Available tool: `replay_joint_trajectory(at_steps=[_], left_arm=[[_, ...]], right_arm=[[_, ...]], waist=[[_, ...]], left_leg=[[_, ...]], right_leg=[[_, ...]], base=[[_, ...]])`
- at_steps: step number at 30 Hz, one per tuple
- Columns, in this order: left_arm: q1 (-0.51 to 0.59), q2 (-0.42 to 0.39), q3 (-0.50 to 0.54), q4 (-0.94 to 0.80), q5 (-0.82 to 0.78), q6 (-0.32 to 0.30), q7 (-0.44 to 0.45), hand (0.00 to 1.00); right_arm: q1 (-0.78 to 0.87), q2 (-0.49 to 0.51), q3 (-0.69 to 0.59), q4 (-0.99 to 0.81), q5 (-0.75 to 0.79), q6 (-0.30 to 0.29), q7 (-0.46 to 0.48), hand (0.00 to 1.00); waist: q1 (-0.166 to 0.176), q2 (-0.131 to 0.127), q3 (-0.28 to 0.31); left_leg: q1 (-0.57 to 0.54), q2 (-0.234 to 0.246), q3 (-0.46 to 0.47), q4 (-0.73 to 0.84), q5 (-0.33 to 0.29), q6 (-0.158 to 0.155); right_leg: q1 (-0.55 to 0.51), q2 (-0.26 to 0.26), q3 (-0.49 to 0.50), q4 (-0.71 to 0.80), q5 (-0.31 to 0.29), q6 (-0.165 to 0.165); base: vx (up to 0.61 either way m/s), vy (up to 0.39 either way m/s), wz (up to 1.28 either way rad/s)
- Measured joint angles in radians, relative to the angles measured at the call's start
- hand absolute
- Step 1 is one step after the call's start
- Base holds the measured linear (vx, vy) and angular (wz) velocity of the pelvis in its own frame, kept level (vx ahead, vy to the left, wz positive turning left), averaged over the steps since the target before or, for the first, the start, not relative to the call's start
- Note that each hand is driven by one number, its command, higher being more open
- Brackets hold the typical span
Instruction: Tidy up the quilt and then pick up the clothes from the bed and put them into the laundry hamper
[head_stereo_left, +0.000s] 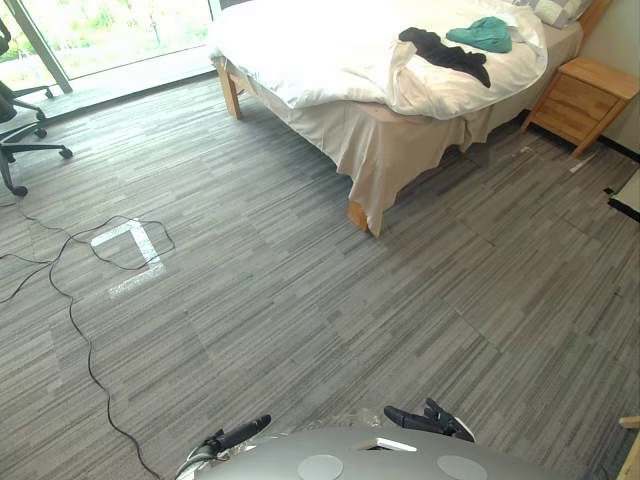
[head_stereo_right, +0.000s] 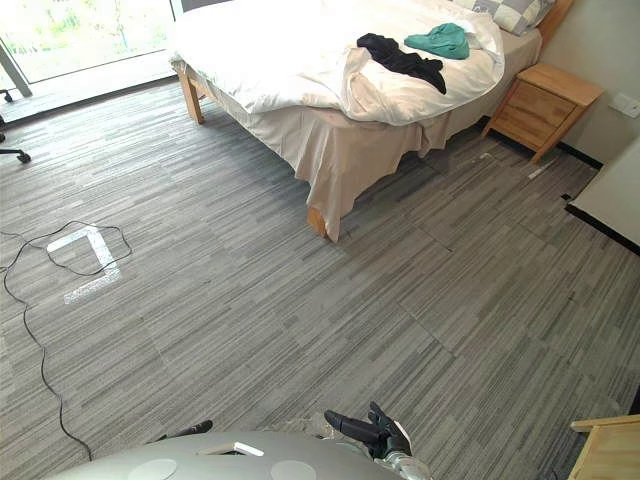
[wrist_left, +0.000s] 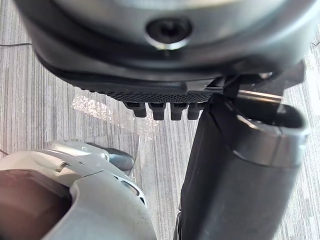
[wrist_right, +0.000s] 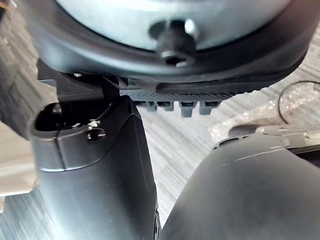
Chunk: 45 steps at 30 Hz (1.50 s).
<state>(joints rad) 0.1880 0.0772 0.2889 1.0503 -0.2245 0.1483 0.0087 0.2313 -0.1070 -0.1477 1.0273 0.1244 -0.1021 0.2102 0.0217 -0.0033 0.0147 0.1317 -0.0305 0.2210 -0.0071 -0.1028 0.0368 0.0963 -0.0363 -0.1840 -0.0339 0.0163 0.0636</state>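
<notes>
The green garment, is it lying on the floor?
No, the green garment lies on the white quilt on the bed, beside a black garment.

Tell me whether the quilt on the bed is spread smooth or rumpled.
Rumpled: the white quilt bunches into thick folds beside the black garment instead of lying flat.

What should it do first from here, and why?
Probably step toward the bed: the rumpled quilt, black garment and green garment lie far across the floor, while the left hand and right hand hang open and empty, nowhere near them.
</notes>
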Motion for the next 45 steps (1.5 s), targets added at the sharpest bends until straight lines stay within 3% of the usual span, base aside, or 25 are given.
replay_joint_trajectory(at_steps=[8,11,13,15,16,18,19,22,24,25,26,27,28,30,31,32,33,34,35,36,37,38,41,43,45], left_arm=[[-0.023,0.010,-0.004,-0.001,0.035,0.009,-0.025,1.00],[-0.091,0.032,-0.047,-0.007,0.033,0.006,-0.028,1.00],[-0.119,0.049,-0.063,-0.012,0.032,0.006,-0.028,1.00],[-0.134,0.064,-0.080,-0.020,0.031,0.003,-0.028,1.00],[-0.137,0.065,-0.082,-0.019,0.031,0.003,-0.028,1.00],[-0.144,0.070,-0.113,-0.018,0.032,-0.001,-0.029,1.00],[-0.145,0.071,-0.125,-0.018,0.032,-0.002,-0.029,1.00],[-0.176,0.085,-0.216,0.004,0.030,-0.017,-0.030,1.00],[-0.193,0.079,-0.241,0.011,0.019,-0.027,-0.029,1.00],[-0.191,0.077,-0.241,0.012,0.006,-0.031,-0.026,1.00],[-0.189,0.073,-0.240,0.024,-0.007,-0.040,-0.013,1.00],[-0.184,0.063,-0.241,0.033,-0.008,-0.041,-0.012,1.00],[-0.189,0.046,-0.246,0.058,-0.003,-0.041,-0.001,1.00],[-0.179,0.037,-0.239,0.059,-0.004,-0.057,0.006,1.00],[-0.176,0.021,-0.209,0.056,-0.004,-0.060,0.012,1.00],[-0.174,0.018,-0.187,0.050,-0.004,-0.059,0.013,1.00],[-0.166,0.007,-0.131,0.036,-0.004,-0.065,0.003,1.00],[-0.166,-0.011,-0.116,0.031,-0.003,-0.068,0.000,1.00],[-0.165,-0.020,-0.102,0.015,0.000,-0.079,-0.007,1.00],[-0.157,-0.026,-0.088,-0.018,0.005,-0.098,-0.028,1.00],[-0.155,-0.028,-0.086,-0.024,0.004,-0.102,-0.034,1.00],[-0.155,-0.042,-0.086,-0.047,0.002,-0.113,-0.047,1.00],[-0.157,-0.061,-0.084,-0.069,0.000,-0.140,-0.068,1.00],[-0.158,-0.066,-0.067,-0.078,-0.012,-0.150,-0.086,1.00],[-0.156,-0.064,-0.048,-0.081,-0.013,-0.153,-0.100,1.00]], right_arm=[[-0.004,-0.011,0.038,-0.002,0.045,-0.015,-0.006,1.00],[-0.055,-0.008,0.051,-0.026,0.127,-0.015,-0.049,1.00],[-0.074,0.000,0.050,-0.032,0.156,-0.015,-0.068,1.00],[-0.065,0.020,0.021,-0.065,0.175,-0.014,-0.071,1.00],[-0.064,0.021,0.014,-0.068,0.175,-0.014,-0.069,1.00],[-0.055,0.034,-0.044,-0.085,0.177,-0.011,-0.061,1.00],[-0.052,0.037,-0.061,-0.092,0.178,-0.012,-0.057,1.00],[-0.048,0.056,-0.130,-0.119,0.204,-0.013,-0.035,1.00],[-0.045,0.066,-0.159,-0.138,0.226,-0.011,-0.029,1.00],[-0.038,0.068,-0.163,-0.137,0.235,-0.010,-0.027,1.00],[-0.041,0.069,-0.177,-0.137,0.237,0.001,-0.021,1.00],[-0.050,0.059,-0.178,-0.139,0.235,0.001,-0.018,1.00],[-0.057,0.047,-0.181,-0.148,0.234,-0.005,0.000,1.00],[-0.059,0.048,-0.199,-0.147,0.202,-0.006,0.008,1.00],[-0.065,0.047,-0.220,-0.144,0.151,0.000,0.006,1.00],[-0.072,0.045,-0.224,-0.134,0.127,0.000,0.004,1.00],[-0.096,0.031,-0.223,-0.093,0.076,0.000,-0.005,1.00],[-0.108,0.022,-0.220,-0.073,0.073,0.000,-0.007,1.00],[-0.124,0.009,-0.209,-0.031,0.067,0.001,-0.008,1.00],[-0.129,0.000,-0.170,-0.010,0.068,0.001,-0.002,1.00],[-0.127,-0.001,-0.164,-0.012,0.068,-0.001,0.000,1.00],[-0.126,-0.005,-0.144,-0.012,0.081,-0.013,0.015,1.00],[-0.134,-0.002,-0.104,-0.019,0.089,-0.030,0.046,1.00],[-0.139,0.021,-0.074,-0.034,0.089,-0.056,0.048,1.00],[-0.129,0.037,-0.037,-0.061,0.089,-0.075,0.050,1.00]], waist=[[0.000,-0.011,0.029],[-0.001,-0.026,0.097],[-0.006,-0.042,0.136],[-0.010,-0.055,0.170],[-0.012,-0.054,0.174],[-0.026,-0.029,0.193],[-0.025,-0.024,0.194],[-0.031,0.008,0.211],[-0.037,0.024,0.224],[-0.040,0.025,0.230],[-0.043,0.033,0.252],[-0.046,0.046,0.264],[-0.059,0.077,0.269],[-0.062,0.088,0.254],[-0.068,0.100,0.232],[-0.069,0.102,0.231],[-0.076,0.109,0.227],[-0.077,0.111,0.225],[-0.074,0.110,0.224],[-0.063,0.089,0.212],[-0.059,0.087,0.206],[-0.043,0.087,0.193],[0.012,0.069,0.205],[0.041,0.056,0.206],[0.053,0.045,0.201]], left_leg=[[-0.056,0.003,0.068,0.008,-0.002,-0.002],[-0.155,0.022,0.115,0.099,-0.026,-0.004],[-0.187,0.036,0.133,0.162,-0.043,0.004],[-0.194,0.078,0.163,0.283,-0.108,0.007],[-0.194,0.087,0.164,0.300,-0.120,0.006],[-0.186,0.159,0.172,0.419,-0.195,-0.023],[-0.179,0.179,0.180,0.432,-0.208,-0.037],[-0.145,0.276,0.204,0.441,-0.241,-0.098],[-0.106,0.344,0.231,0.440,-0.264,-0.171],[-0.080,0.357,0.238,0.440,-0.274,-0.192],[-0.004,0.394,0.260,0.434,-0.296,-0.231],[0.045,0.416,0.277,0.413,-0.300,-0.237],[0.109,0.432,0.295,0.361,-0.259,-0.217],[0.128,0.471,0.229,0.376,-0.145,-0.196],[0.128,0.493,0.164,0.399,-0.039,-0.113],[0.114,0.500,0.134,0.450,0.007,-0.080],[0.068,0.500,0.068,0.608,0.084,-0.076],[0.042,0.493,0.032,0.677,0.079,-0.096],[-0.004,0.463,-0.016,0.780,0.043,-0.135],[-0.104,0.391,-0.051,0.901,-0.039,-0.145],[-0.128,0.378,-0.052,0.918,-0.057,-0.145],[-0.214,0.326,-0.034,0.946,-0.115,-0.132],[-0.376,0.223,0.068,0.851,-0.206,-0.087],[-0.456,0.198,0.164,0.716,-0.192,-0.066],[-0.496,0.180,0.235,0.535,-0.119,-0.037]], right_leg=[[-0.095,0.004,0.064,0.037,-0.021,-0.030],[-0.247,0.004,0.104,0.195,-0.060,-0.059],[-0.301,-0.001,0.109,0.291,-0.099,-0.052],[-0.395,-0.015,0.056,0.549,-0.156,-0.053],[-0.409,-0.016,0.047,0.586,-0.157,-0.055],[-0.493,-0.044,-0.027,0.824,-0.172,-0.070],[-0.507,-0.054,-0.042,0.848,-0.176,-0.076],[-0.556,-0.090,-0.095,0.710,-0.171,-0.063],[-0.564,-0.121,-0.079,0.369,-0.071,0.003],[-0.558,-0.131,-0.071,0.308,-0.047,0.013],[-0.527,-0.136,-0.094,0.293,0.071,0.017],[-0.517,-0.117,-0.111,0.333,0.107,-0.007],[-0.556,-0.093,-0.121,0.490,-0.011,-0.056],[-0.576,-0.076,-0.135,0.628,-0.141,-0.116],[-0.545,-0.057,-0.167,0.644,-0.204,-0.135],[-0.522,-0.046,-0.171,0.639,-0.223,-0.142],[-0.439,-0.008,-0.177,0.586,-0.255,-0.149],[-0.397,0.011,-0.179,0.542,-0.253,-0.144],[-0.322,0.038,-0.177,0.464,-0.244,-0.137],[-0.217,0.066,-0.174,0.338,-0.225,-0.134],[-0.200,0.071,-0.173,0.312,-0.219,-0.132],[-0.129,0.087,-0.171,0.233,-0.197,-0.135],[0.035,0.099,-0.143,0.136,-0.189,-0.141],[0.104,0.084,-0.127,0.115,-0.209,-0.129],[0.177,0.063,-0.122,0.099,-0.276,-0.088]], base=[[-0.12,-0.037,-0.27],[-0.11,-0.073,-0.39],[-0.05,-0.100,-0.29],[-0.04,-0.167,-0.34],[0.02,-0.168,-0.30],[0.09,-0.194,-0.31],[0.14,-0.225,-0.52],[0.20,-0.287,-0.53],[0.39,-0.427,-0.43],[0.47,-0.430,-0.49],[0.41,-0.356,-0.46],[0.41,-0.312,-0.49],[0.53,-0.333,-0.33],[0.70,-0.462,-0.09],[0.56,-0.400,0.14],[0.65,-0.406,0.25],[0.41,-0.225,0.21],[0.61,-0.302,0.25],[0.49,-0.194,0.26],[0.47,-0.179,0.21],[0.46,-0.160,0.12],[0.47,-0.135,-0.12],[0.51,-0.079,-0.31],[0.52,0.002,-0.52],[0.55,0.076,-0.43]])
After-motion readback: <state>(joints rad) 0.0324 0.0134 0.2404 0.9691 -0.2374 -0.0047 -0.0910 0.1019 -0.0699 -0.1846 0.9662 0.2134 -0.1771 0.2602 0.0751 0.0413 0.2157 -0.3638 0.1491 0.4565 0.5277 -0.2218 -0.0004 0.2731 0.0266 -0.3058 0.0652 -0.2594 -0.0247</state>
